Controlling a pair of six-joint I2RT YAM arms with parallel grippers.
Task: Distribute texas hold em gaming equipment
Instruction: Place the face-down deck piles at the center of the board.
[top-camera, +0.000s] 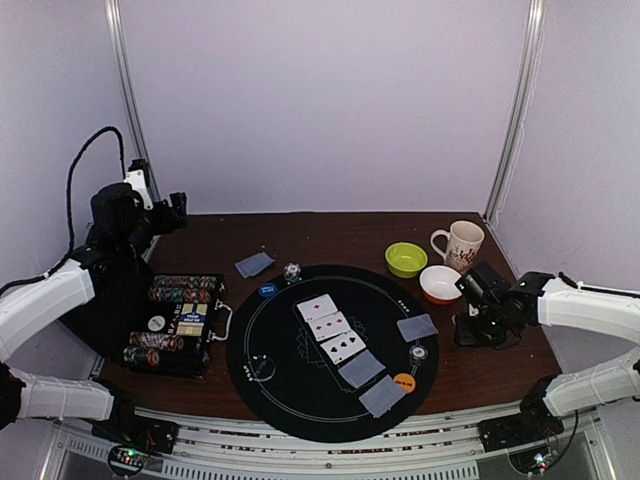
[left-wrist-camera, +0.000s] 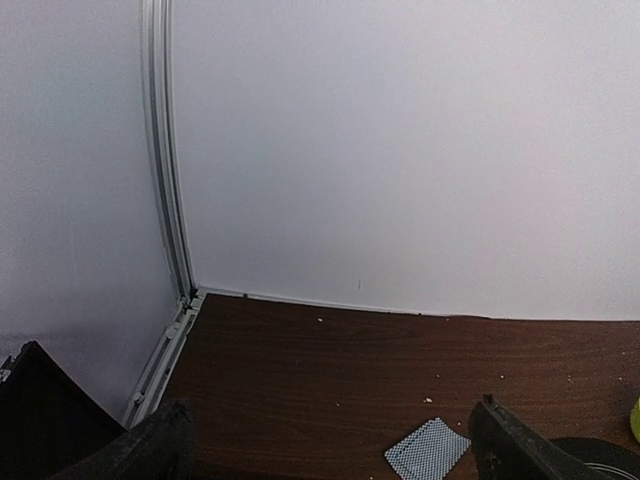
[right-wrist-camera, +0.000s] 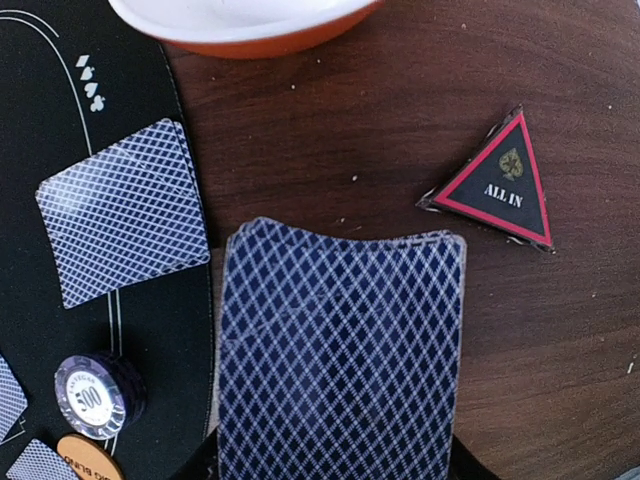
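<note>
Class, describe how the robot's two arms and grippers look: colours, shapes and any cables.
The left arm and right arm have rounded white shells on their links and black joints. The left gripper and right gripper are black. A thin black cable loops up from the left arm.

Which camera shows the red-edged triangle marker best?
The right wrist view: the triangle marker lies unobstructed on the table, its ALL IN lettering readable. In the top view I cannot make it out. The left wrist view faces the back wall and misses it.
</note>
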